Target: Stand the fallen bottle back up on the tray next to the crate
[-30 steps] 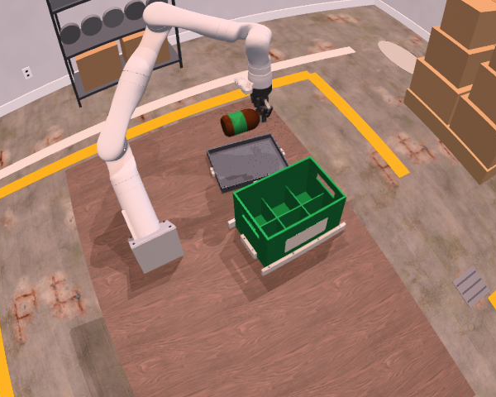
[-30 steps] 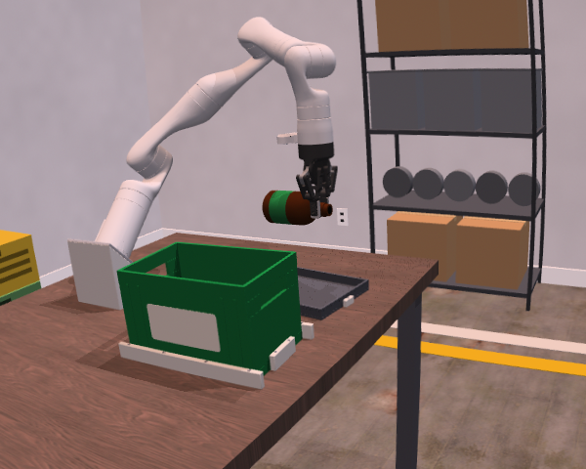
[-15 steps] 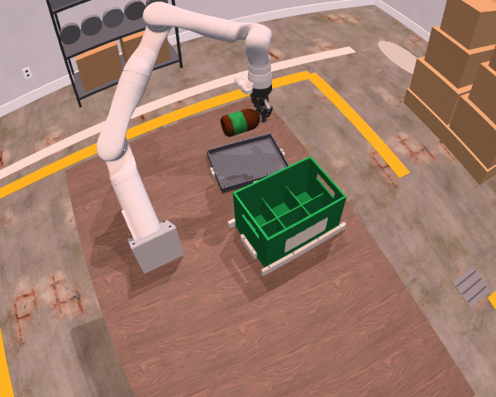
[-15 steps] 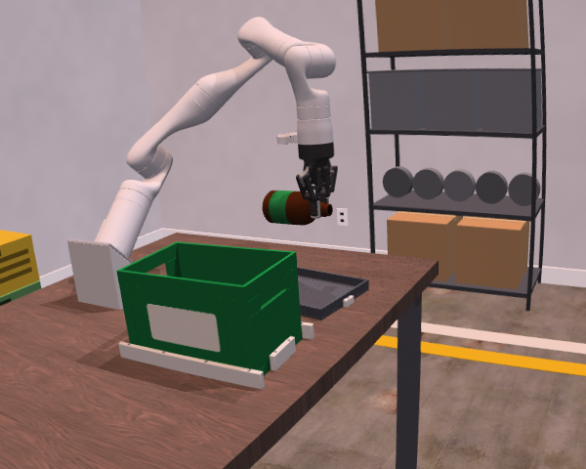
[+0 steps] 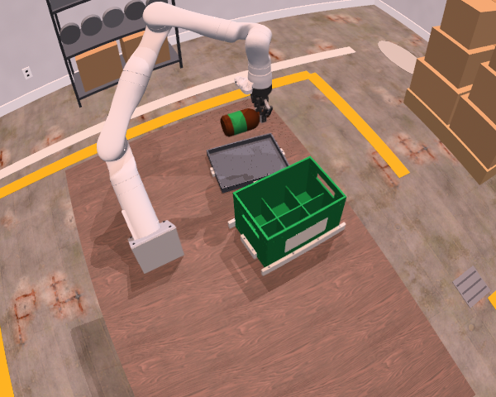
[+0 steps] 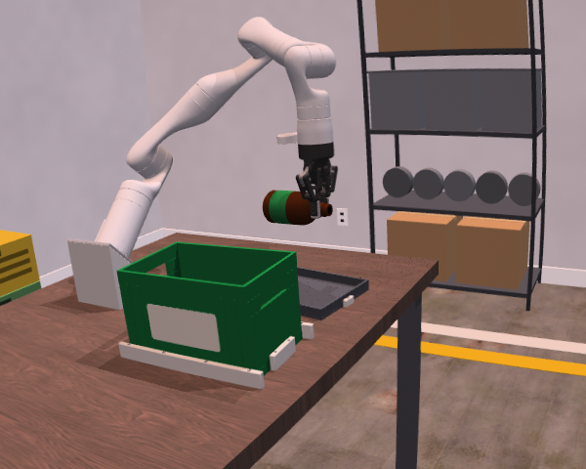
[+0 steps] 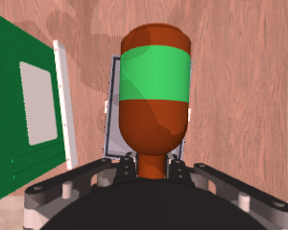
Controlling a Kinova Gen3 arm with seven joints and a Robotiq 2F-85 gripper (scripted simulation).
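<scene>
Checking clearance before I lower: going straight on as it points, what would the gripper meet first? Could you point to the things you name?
Likely the tray (image 5: 248, 162) (image 6: 328, 288) (image 7: 113, 107), met by the held bottle (image 5: 240, 121) (image 6: 283, 206) (image 7: 155, 122) before the gripper (image 5: 263, 116) (image 6: 320, 207) (image 7: 151, 157) itself; depth is unclear.
</scene>
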